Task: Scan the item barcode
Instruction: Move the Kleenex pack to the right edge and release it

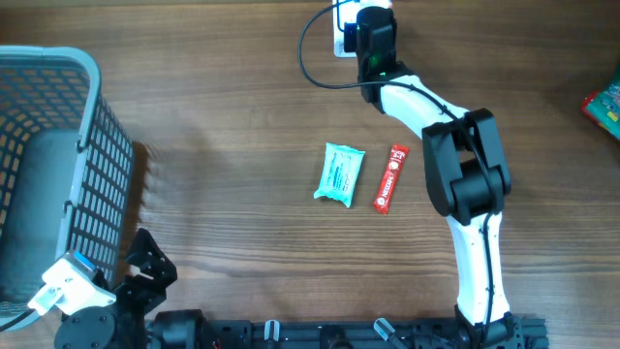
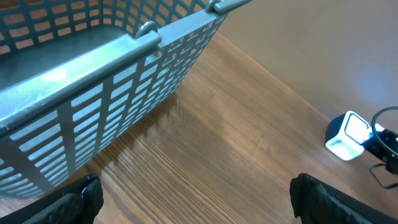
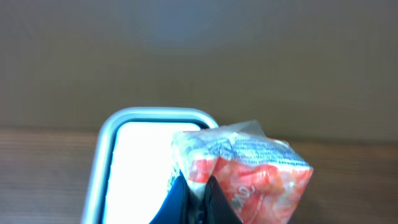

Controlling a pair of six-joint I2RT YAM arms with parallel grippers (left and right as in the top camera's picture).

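Orange and white, the crinkled snack packet (image 3: 249,177) is pinched by its lower left edge in the right claw (image 3: 194,200), whose 2 dark fingers are pressed together on the wrapper. The packet is held up just in front of the white scanner (image 3: 134,165) and overlaps the right side of its bright window; whether the 2 touch cannot be told. The scanner stands at the far edge of the wooden worktop (image 1: 232,116), about midway along it, with the right arm's black cable (image 1: 312,58) looping past its left side. The right arm (image 1: 470,184) reaches to it from the near right corner. The left claw (image 2: 196,190) is spread wide, its 2 black fingers showing at the bottom corners of the left wrist view, high over the worktop at the near left corner. Just beside it, a grey mesh basket (image 1: 107,165) takes up the left edge. Near the middle of the worktop lie 2 more items, well apart from both claws: a teal packet (image 1: 339,174) and, just to its right, a slim red bar (image 1: 390,178), close but not touching. A green and red package (image 1: 604,105) shows partly at the right edge.
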